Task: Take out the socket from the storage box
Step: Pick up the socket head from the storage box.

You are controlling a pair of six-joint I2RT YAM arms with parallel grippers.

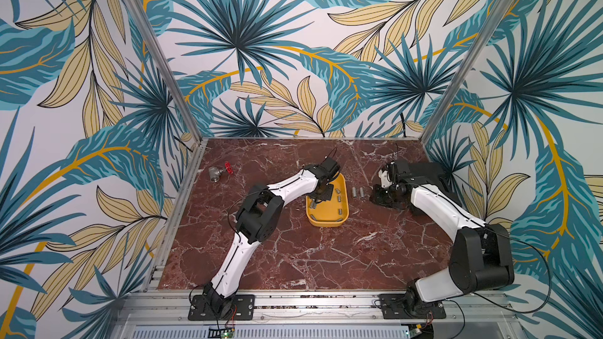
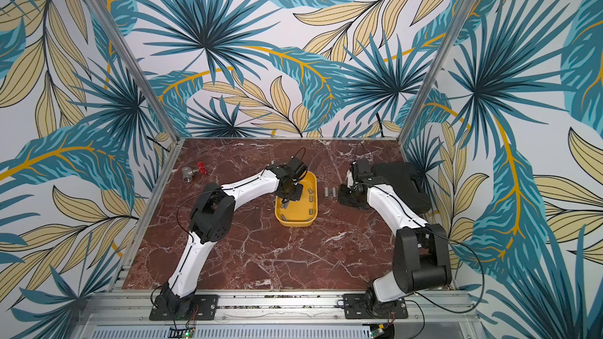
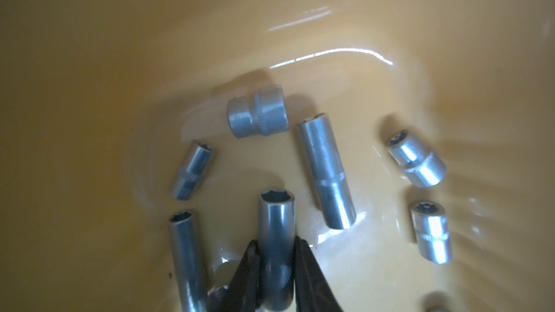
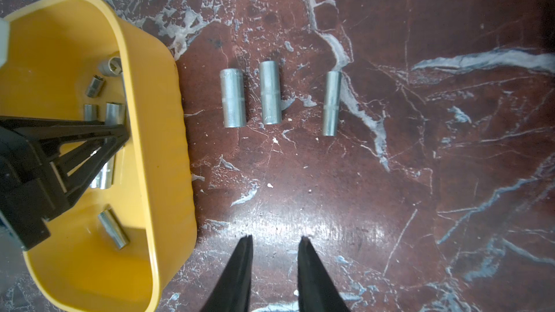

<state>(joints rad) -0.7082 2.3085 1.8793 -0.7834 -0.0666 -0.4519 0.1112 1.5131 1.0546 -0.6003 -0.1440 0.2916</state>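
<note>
Leaf-print walls (image 1: 293, 11), red marble table (image 1: 293, 256): left gripper (image 3: 276, 241) pinches socket (image 3: 277, 217), right gripper (image 4: 274, 238) narrowly parted.

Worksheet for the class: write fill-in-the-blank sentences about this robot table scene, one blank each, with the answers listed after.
The storage box is coloured ____. In the right wrist view, the sockets lying outside it on the table number ____. The left gripper pinches one socket inside the ____. The right gripper, open, holds ____.
Answers: yellow; three; storage box; nothing.
</note>
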